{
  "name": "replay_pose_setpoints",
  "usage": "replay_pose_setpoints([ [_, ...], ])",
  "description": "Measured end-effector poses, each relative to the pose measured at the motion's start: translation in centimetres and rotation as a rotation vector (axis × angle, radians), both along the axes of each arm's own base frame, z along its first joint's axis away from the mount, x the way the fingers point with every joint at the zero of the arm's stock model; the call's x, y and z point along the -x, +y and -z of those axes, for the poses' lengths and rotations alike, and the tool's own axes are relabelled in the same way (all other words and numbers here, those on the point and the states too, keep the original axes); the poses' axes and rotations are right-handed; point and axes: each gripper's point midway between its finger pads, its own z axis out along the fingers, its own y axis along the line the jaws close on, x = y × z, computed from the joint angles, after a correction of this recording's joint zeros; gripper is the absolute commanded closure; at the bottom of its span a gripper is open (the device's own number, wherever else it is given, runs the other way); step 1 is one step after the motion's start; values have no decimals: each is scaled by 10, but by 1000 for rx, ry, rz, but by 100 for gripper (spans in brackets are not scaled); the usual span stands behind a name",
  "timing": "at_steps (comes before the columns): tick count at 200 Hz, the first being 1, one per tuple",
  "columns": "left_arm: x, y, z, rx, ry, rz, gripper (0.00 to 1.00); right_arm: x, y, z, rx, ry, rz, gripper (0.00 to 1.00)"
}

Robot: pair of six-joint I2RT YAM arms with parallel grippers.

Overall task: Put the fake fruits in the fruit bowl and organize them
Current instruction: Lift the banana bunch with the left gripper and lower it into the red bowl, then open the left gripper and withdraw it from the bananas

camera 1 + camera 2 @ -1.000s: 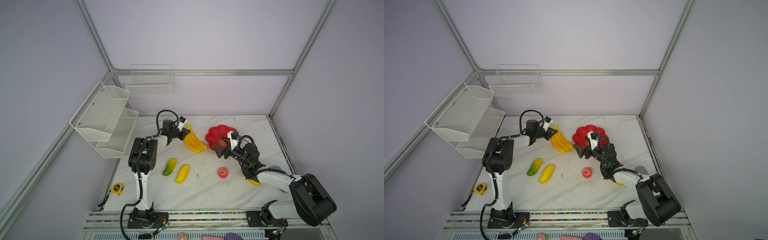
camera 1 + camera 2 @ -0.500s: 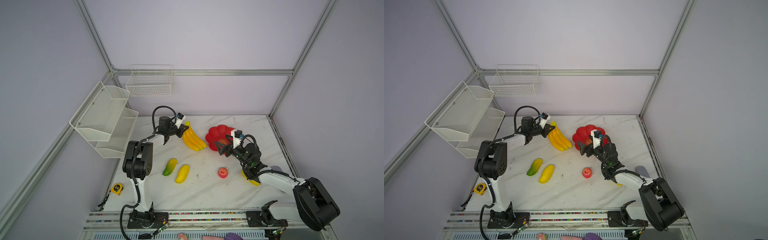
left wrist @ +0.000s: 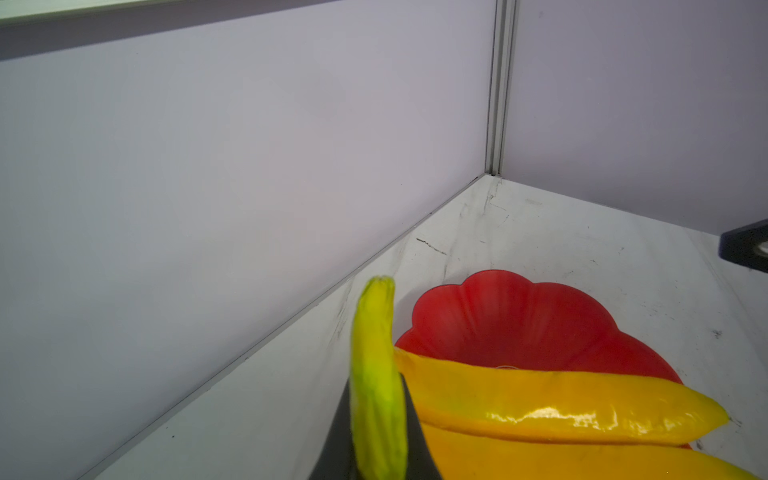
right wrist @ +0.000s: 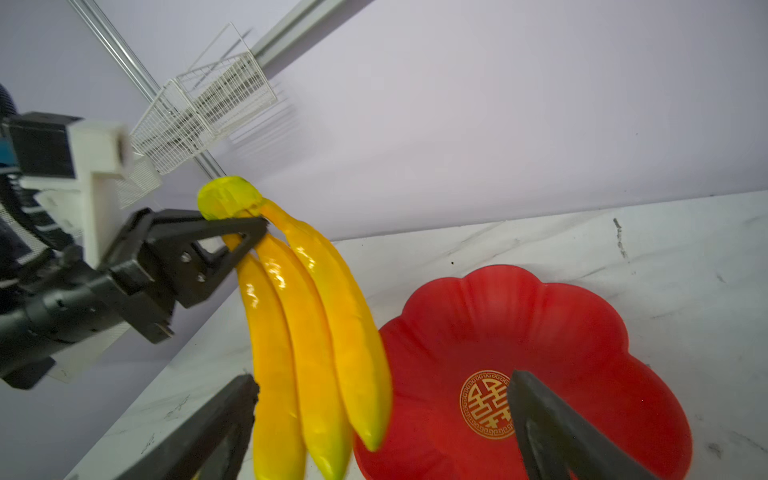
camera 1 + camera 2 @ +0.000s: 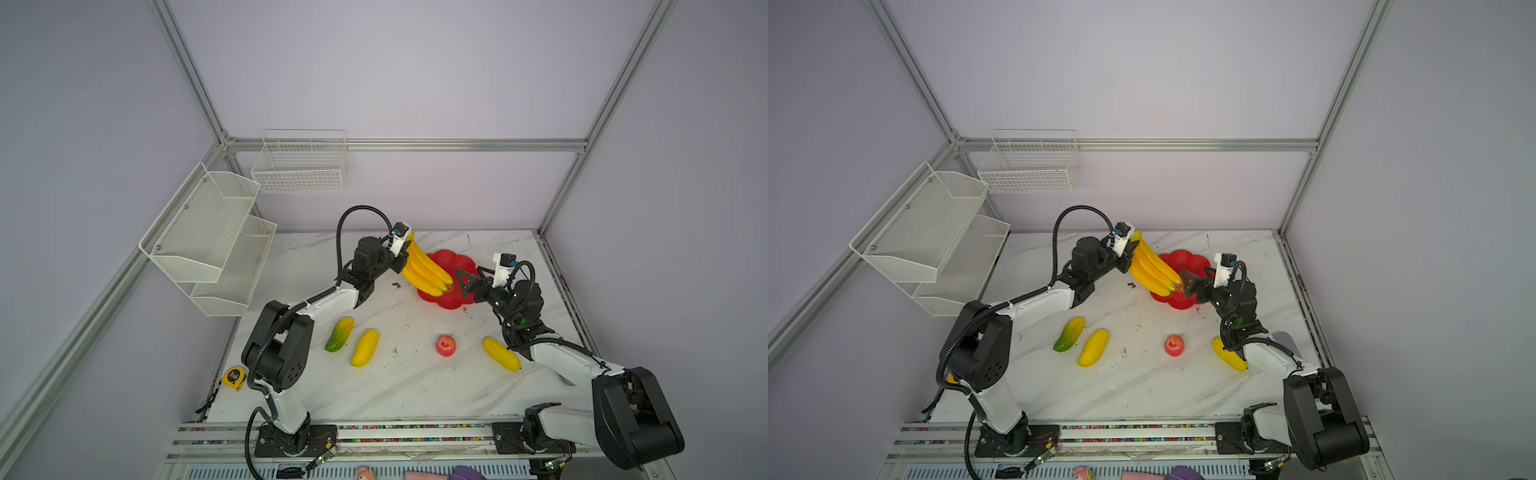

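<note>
Wire basket (image 5: 299, 176), mesh shelf (image 5: 208, 232), tape measure (image 5: 234, 377)

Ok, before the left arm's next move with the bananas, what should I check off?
1. Grip: left gripper shut on the banana bunch at its green stem: ok.
2. Position over the fruit bowl: tips over its rim, stem end outside: not ok.
3. Bowl empty, room to set down: ok.
4. Clearance: right gripper open, close beside the banana tips; touching or apart: cannot tell.
5. Path: apple on the table, away from the bowl: ok.
</note>
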Motion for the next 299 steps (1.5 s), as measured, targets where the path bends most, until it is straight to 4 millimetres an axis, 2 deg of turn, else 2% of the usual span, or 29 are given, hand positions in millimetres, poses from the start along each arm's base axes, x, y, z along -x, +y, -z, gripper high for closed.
replay_pose_setpoints([
  [9, 1, -16, 14, -5, 9, -17, 100, 4, -1, -11, -7, -30, -1, 3],
  [27, -5, -33, 41, -22, 32, -54, 100, 9, -2, -25, -10, -70, 1, 3],
  [48, -15, -43, 66, -44, 50, -102, 100, 10, -3, -27, -7, -75, 7, 3],
  [74, -20, -50, 81, -37, 36, -139, 100, 9, -5, -22, 0, -60, 15, 3],
  [103, -25, -53, 84, -5, 18, -168, 100, 10, -6, -20, 1, -55, 22, 3],
  [150, -40, -58, 76, 50, -20, -200, 100, 10, -6, -19, 3, -52, 22, 3],
  [194, -50, -65, 88, 48, -17, -206, 100, 9, -6, -16, 8, -46, 22, 3],
  [226, -51, -66, 101, 33, 1, -206, 100, 7, -5, -10, 16, -31, 22, 3],
  [250, -51, -66, 102, 35, 9, -207, 100, 5, -5, -6, 22, -23, 22, 3],
  [273, -51, -67, 103, 43, 19, -203, 85, 4, -5, -3, 28, -17, 22, 3],
  [299, -51, -67, 105, 62, 37, -190, 78, 2, -4, 2, 33, -5, 21, 3],
])
